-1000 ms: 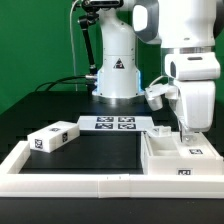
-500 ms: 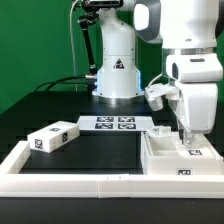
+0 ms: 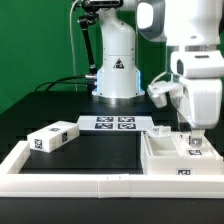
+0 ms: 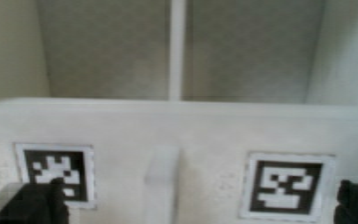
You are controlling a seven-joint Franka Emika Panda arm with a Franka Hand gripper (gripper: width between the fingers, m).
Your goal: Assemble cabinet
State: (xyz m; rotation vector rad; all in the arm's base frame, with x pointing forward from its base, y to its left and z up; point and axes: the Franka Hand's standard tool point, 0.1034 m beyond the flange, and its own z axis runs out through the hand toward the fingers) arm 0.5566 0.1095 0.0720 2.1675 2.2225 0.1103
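While the gripper point(image 3: 191, 140) hangs straight down over the cabinet body point(image 3: 163, 160) at the exterior view's right, its fingers point(image 4: 23, 206) are spread wide and clamp nothing: released, empty. The body sits in the near right corner, just inside the border frame point(image 3: 60, 180), open side up. A tag point(image 3: 183, 173) faces the camera on its near wall. The key relation is that the body lies directly below the hand, not off to a side, so I judge the next move is mostly vertical. The wrist view shows a white door panel on the body bearing two tags point(image 4: 55, 176), with a thin ridge point(image 4: 167, 172) between them and grey compartments split by a divider point(image 4: 176, 50) beyond. That panel's long axis runs from one fingertip to the other, so the closing line lies along the panel, not across it. As I read it, closing here could only pinch the ridge; gripping the panel itself calls for a wrist turn. I cannot tell whether the fingertips touch the panel yet. The loose block point(image 3: 52, 137) lies well apart at the exterior view's left, with its long axis slanting near-left to far-right. The marker board point(image 3: 115, 124) is farther back, between the two.
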